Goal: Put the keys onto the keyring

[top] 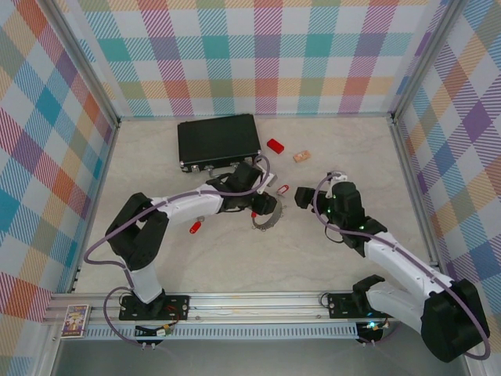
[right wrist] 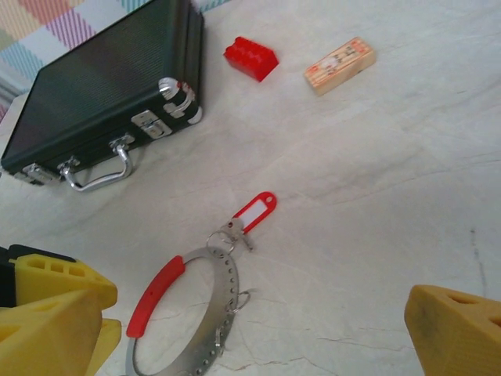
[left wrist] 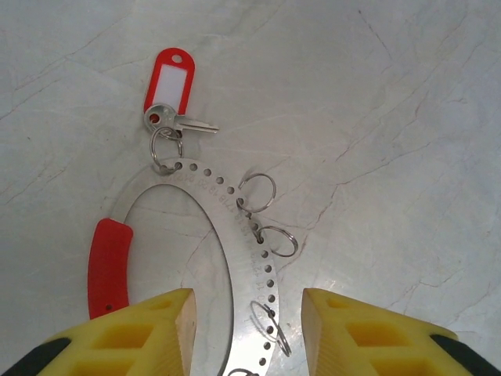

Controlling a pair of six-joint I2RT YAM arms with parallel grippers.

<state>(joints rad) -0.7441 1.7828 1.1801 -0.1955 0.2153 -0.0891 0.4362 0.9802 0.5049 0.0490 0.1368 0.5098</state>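
left tool (left wrist: 249,313) apart, hovering above keyring (left wrist: 225,205) | right tool (right wrist: 262,309) wide apart, hovering

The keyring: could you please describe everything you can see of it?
The keyring is a flat silver metal hoop punched with small holes, with a red grip on one arc. It lies flat on the table. Small split rings hang from the holes; one carries a red-tagged key. The left gripper's open jaws hover above the keyring.
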